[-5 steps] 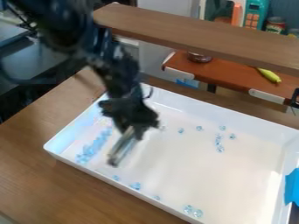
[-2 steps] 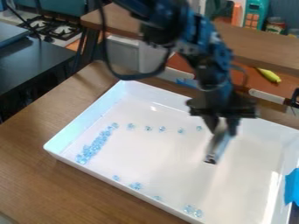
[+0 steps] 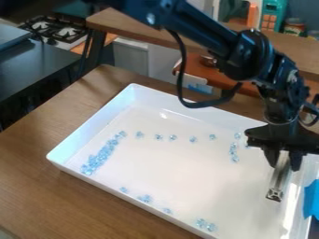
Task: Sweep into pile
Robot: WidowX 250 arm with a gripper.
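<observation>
Gripper [image 3: 284, 162] of mine is pinching a pale bar [image 3: 280, 179] between its 2 jaws, which stand on either side of the bar's upper end, over the right end of the white tray [image 3: 87, 127] in the camera view. The bar slants down to a square, dark-edged tip; I cannot tell whether that tip touches the tray's floor. Inside the tray, the clear blue pieces [image 3: 100, 156] lie in several places: a dense, slanting band near the left wall, a spaced row of 5 toward the far wall, a short string between that row and my gripper, and a loose scatter along the near wall, with 2 side by side at its right end. Blue tape [image 3: 312, 200] sticks to the tray's right wall. Under the tray is a brown wooden table [image 3: 31, 186], and a stove [image 3: 57, 29] stands in the background at upper left.
</observation>
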